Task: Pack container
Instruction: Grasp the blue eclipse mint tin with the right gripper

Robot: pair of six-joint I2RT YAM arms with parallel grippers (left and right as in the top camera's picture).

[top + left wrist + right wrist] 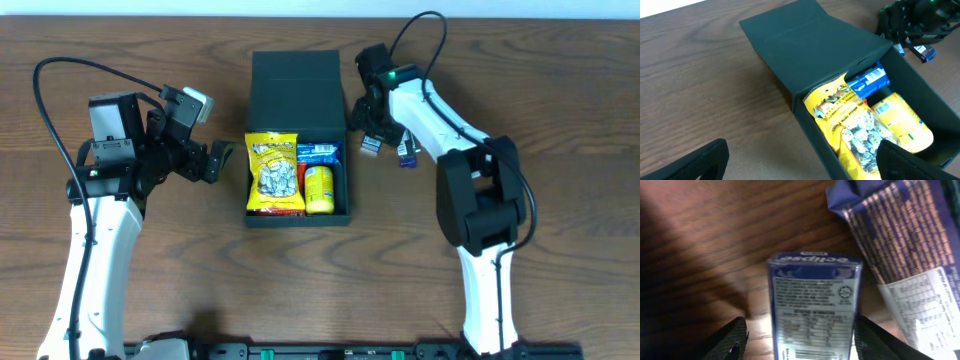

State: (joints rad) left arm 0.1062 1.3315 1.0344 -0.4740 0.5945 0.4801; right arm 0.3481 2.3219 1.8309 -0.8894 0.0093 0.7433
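Note:
The container (297, 216), a black square box, lies in mid-table with its flap lid (297, 78) folded open toward the back. Inside are a yellow snack bag (274, 175), a blue packet (318, 153) and a yellow canister (319, 188). My right gripper (371, 138) hangs just right of the box over a small blue gum pack (813, 305). Its jaws are open astride the pack, the right finger close to it and the left finger (732, 340) apart. My left gripper (222, 160) is open and empty beside the box's left wall (815, 135).
A purple-blue wrapped packet (900, 235) lies on the table right beside the gum pack, also seen as that packet (407, 155) from overhead. Bare wooden table surrounds the box. The arms' bases stand at the front left and front right.

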